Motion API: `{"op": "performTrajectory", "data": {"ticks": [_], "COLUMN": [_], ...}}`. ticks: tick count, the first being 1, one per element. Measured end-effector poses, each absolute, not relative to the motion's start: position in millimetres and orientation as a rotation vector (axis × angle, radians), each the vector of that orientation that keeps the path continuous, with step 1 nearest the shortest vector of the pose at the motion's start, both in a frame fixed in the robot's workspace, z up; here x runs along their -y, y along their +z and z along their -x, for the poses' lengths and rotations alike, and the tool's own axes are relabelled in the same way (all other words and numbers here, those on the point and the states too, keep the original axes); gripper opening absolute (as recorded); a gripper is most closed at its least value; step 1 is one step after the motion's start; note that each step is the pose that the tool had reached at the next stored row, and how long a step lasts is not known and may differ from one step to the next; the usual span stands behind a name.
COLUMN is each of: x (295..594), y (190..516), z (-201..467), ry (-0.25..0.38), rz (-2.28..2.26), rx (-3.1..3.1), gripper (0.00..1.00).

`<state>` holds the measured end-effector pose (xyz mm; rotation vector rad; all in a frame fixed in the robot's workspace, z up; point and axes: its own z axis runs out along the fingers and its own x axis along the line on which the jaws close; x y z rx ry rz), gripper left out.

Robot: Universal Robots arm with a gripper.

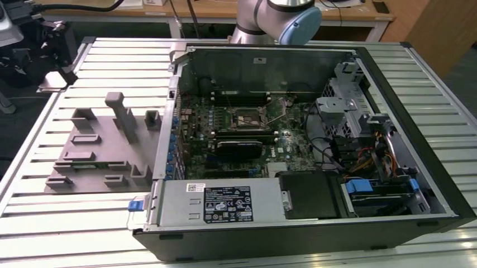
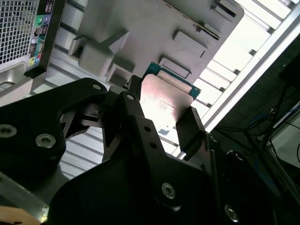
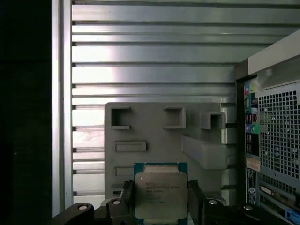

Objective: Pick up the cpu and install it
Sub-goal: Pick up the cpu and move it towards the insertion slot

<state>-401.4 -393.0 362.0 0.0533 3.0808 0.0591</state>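
First wrist view — cpu (image 3: pixel 161 187), clamped by two opposite edges in the gripper (image 3: pixel 160 199), above the grey tray (image 3: pixel 140 133); likely light, stiff, contacts fragile — edge-hold only.

Cropped at the first wrist view's edge: one rim of the cpu (image 3: pixel 161 194). In the second wrist view, partly hidden behind the gripper (image 2: pixel 161 101).
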Motion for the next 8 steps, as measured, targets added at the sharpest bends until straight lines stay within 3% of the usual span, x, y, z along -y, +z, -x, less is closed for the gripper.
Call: {"op": "performTrajectory", "data": {"ticks": [8], "x": [392.4], "y": [362.0], "z": [389.1], "ry": [0.059], "rz": [-0.053], "rx": [-3.081], "gripper": [0.54]}}
